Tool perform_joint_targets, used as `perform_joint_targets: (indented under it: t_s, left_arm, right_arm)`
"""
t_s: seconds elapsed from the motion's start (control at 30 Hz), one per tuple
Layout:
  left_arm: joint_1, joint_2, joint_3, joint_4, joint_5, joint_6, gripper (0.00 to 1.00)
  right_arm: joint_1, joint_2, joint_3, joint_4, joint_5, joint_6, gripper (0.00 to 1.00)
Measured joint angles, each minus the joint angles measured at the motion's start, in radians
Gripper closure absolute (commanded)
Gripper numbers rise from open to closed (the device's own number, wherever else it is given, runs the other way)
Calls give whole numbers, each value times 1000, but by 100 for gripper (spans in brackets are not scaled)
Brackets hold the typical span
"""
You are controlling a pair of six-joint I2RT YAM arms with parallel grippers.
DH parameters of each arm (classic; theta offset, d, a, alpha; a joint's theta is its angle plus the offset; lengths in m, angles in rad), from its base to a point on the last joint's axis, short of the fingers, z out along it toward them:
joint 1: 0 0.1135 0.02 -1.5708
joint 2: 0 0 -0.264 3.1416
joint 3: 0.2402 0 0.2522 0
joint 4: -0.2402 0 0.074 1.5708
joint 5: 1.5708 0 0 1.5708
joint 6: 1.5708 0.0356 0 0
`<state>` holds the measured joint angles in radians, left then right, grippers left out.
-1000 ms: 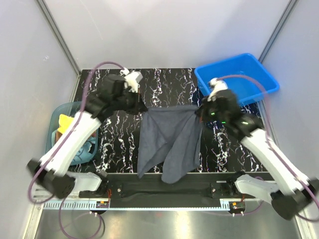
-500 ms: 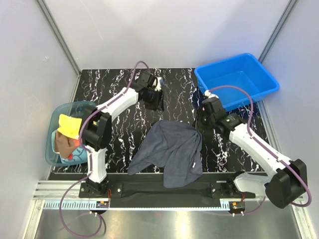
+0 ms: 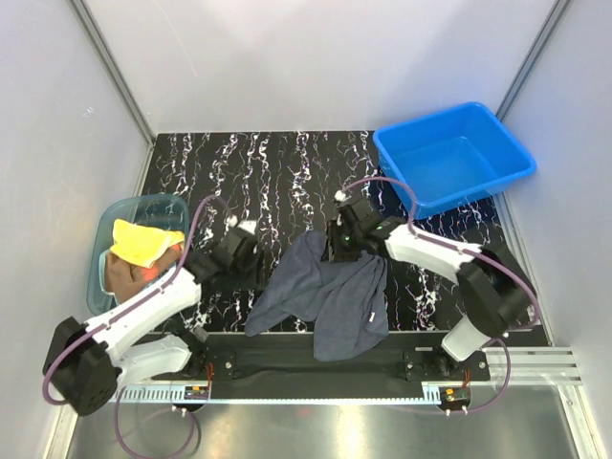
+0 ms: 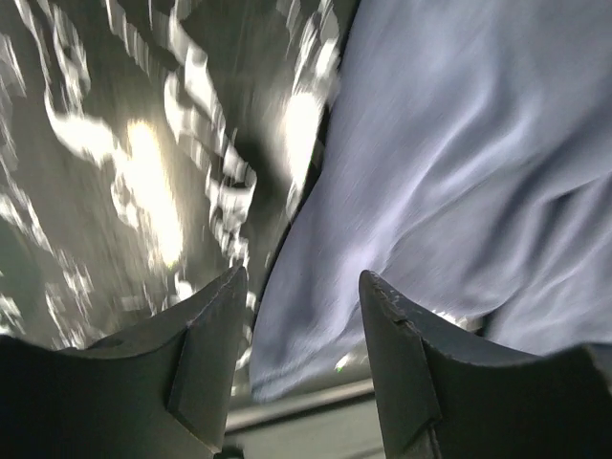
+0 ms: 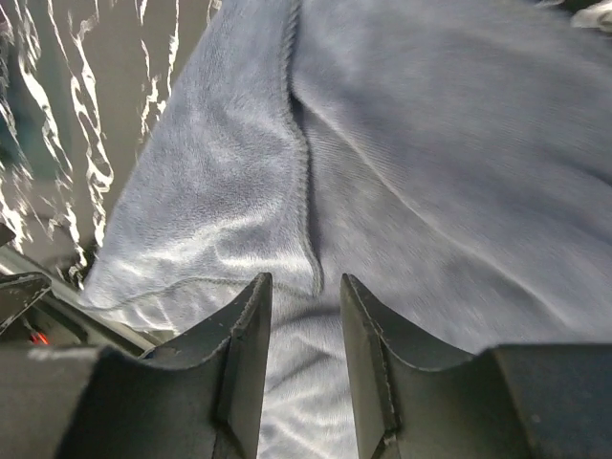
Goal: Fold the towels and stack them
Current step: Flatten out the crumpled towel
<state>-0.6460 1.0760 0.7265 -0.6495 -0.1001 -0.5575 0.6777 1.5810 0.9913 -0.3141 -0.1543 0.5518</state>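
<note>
- The dark slate-blue towel [image 3: 325, 292] lies unfolded in a rumpled heap on the black, white-veined table [image 3: 239, 172]. It sits towards the near edge, between the two arms.
- Its cloth is soft and plush, with broad loose folds. One flap trails out to the left and the bulk sags towards the front rail.
- The right wrist view shows a stitched hem running down the pile where one layer overlaps another.
- The translucent teal tub [image 3: 100, 277] stands at the left side of the table. A pale yellow towel [image 3: 143, 241] lies on top inside it, with a brownish-red cloth [image 3: 120, 275] bunched beneath.
- The rigid blue bin [image 3: 449, 158] sits at the far right corner, well apart from the heap.
- The left gripper [image 4: 301, 279] hangs low by the towel's left flap with its fingers about half open and nothing between them. Through the gap I can see the towel's edge [image 4: 459, 172] meeting the bare table [image 4: 143, 191].
- The right gripper [image 5: 306, 282] is over the top edge of the heap, its fingers parted by a narrower gap. The hem of the towel [image 5: 459, 172] lines up with that gap, just below the tips, and the fingers are not pinching it.
- I cannot tell whether either set of tips is touching the cloth.
</note>
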Motion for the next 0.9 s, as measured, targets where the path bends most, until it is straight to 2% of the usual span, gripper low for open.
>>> perform_joint_targets:
  t_s: [0.13, 0.33, 0.8, 0.9]
  left_arm:
    - [-36, -108, -116, -6, -22, -97, 44]
    - [-69, -246, -243, 26, -28, -202, 44]
    - [-88, -274, -309, 74, -29, -274, 44]
    - [-88, -261, -310, 79, -29, -275, 44]
  right_arm:
    - [11, 84, 4, 48, -56, -54, 57]
    - [11, 123, 3, 128, -142, -126, 57]
    - [11, 205, -24, 201, -211, -175, 59]
    - [11, 205, -31, 217, -224, -176, 67]
